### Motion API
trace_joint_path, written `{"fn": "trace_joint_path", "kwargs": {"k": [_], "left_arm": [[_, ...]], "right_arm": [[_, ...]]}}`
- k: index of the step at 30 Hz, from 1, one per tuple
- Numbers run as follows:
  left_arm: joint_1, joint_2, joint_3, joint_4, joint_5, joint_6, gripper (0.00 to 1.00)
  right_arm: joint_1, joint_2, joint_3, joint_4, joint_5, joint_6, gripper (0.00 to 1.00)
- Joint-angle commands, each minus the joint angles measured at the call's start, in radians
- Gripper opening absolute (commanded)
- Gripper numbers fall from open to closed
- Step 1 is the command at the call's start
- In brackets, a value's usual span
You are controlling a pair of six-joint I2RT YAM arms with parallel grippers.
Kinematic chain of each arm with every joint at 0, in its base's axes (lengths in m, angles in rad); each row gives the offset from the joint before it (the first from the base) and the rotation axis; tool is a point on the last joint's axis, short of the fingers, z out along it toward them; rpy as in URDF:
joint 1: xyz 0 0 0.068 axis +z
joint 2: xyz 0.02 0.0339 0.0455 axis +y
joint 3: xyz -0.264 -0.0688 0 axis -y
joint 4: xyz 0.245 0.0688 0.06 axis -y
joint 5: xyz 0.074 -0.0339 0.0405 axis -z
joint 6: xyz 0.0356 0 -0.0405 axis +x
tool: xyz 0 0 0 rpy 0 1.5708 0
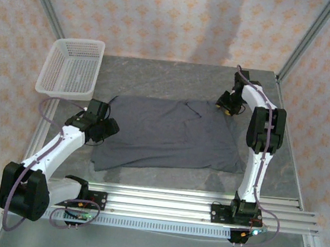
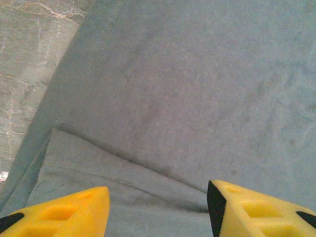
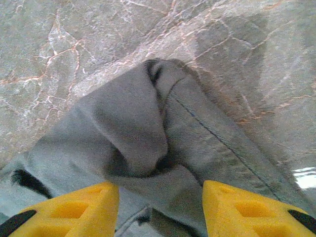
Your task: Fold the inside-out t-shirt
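The inside-out t-shirt lies spread as a dark slate-grey sheet on the middle of the table. My left gripper hovers over the shirt's left edge. In the left wrist view it is open, its yellow fingertips standing apart above a flat fold of cloth. My right gripper is at the shirt's back right corner. In the right wrist view it is open, with a bunched, seamed lump of fabric lying loose just ahead of the fingers.
A white mesh basket stands at the back left corner. An aluminium rail runs along the near edge in front of both arm bases. Bare marbled tabletop stretches behind the shirt, and metal frame posts rise at the back corners.
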Motion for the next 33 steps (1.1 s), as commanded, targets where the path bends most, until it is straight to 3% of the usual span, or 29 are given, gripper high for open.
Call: {"fn": "trace_joint_path", "kwargs": {"k": [1,5,7,11,14,18,26,30,33], "left_arm": [[0.000,-0.008,-0.011,-0.017,-0.023,0.008,0.55],[0.000,-0.005,-0.008,-0.017,-0.023,0.010,0.55],[0.000,-0.005,-0.007,-0.020,-0.023,0.011,0.55],[0.000,-0.001,-0.015,-0.017,-0.026,0.014,0.55],[0.000,0.007,-0.021,-0.015,-0.024,0.014,0.55],[0.000,0.013,-0.024,-0.014,-0.024,0.016,0.55],[0.000,0.012,-0.031,-0.044,-0.032,0.031,0.55],[0.001,0.002,-0.038,-0.055,-0.027,0.039,0.55],[0.001,-0.003,-0.043,-0.055,-0.026,0.035,0.54]], "right_arm": [[0.001,0.027,0.032,0.025,-0.061,0.006,0.47],[0.005,0.045,0.040,0.039,-0.099,0.034,0.44],[0.005,0.042,0.041,0.047,-0.098,0.043,0.38],[0.005,0.040,0.077,0.027,-0.100,0.059,0.13],[0.003,0.056,0.118,0.013,-0.116,0.099,0.00],[0.003,0.105,0.205,0.018,-0.146,0.226,0.00],[-0.002,0.287,0.436,0.152,-0.158,0.677,0.00],[-0.016,0.387,0.641,0.154,-0.178,0.787,0.25],[-0.035,0.412,0.778,0.070,-0.184,0.749,0.33]]}}
